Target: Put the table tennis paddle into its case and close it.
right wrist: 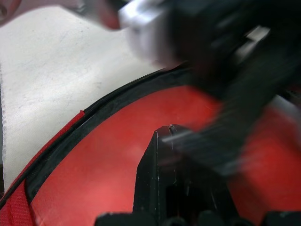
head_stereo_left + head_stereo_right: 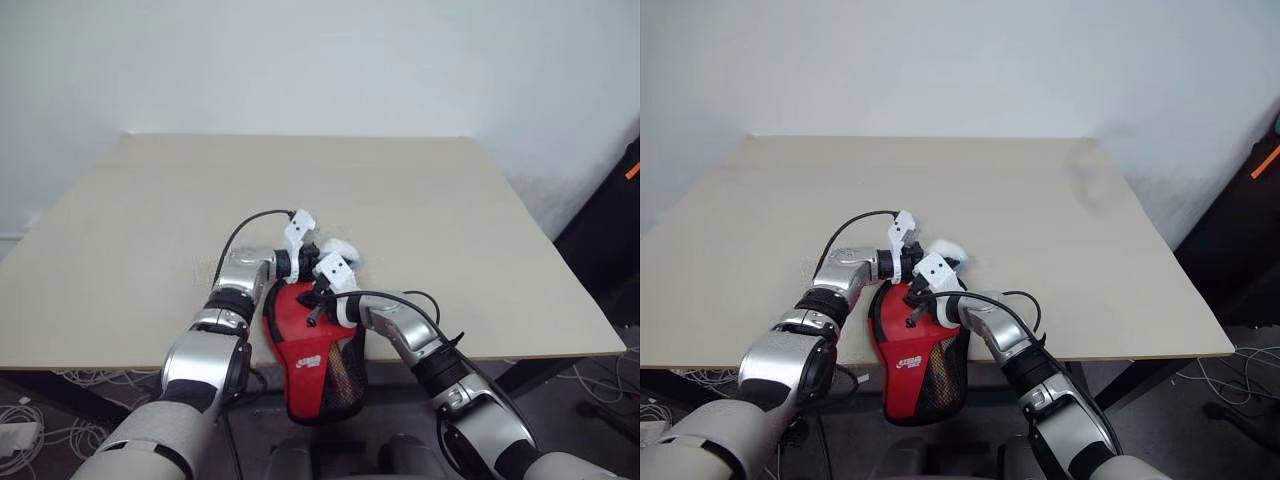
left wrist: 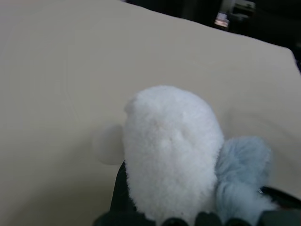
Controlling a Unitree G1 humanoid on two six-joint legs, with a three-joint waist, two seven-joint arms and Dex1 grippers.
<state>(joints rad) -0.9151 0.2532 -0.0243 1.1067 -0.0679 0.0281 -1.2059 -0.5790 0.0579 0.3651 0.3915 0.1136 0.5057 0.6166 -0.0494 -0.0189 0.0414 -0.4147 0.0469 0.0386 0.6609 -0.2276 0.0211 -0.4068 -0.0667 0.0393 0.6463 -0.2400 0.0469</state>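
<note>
- While the case (image 2: 310, 355) overhangs the table (image 2: 480, 250) edge, right gripper (image 1: 165, 134), fingers shut empty, pins it down.
- Left gripper (image 2: 318, 262): finger state unclear, a white fluffy thing right at it.

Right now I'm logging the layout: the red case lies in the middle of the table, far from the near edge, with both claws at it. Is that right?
Not quite. The case is not in the middle: it lies at the near edge of the table, its lower part hanging over that edge, as the left eye view shows. Both the left claw and the right claw are indeed at it.
</note>
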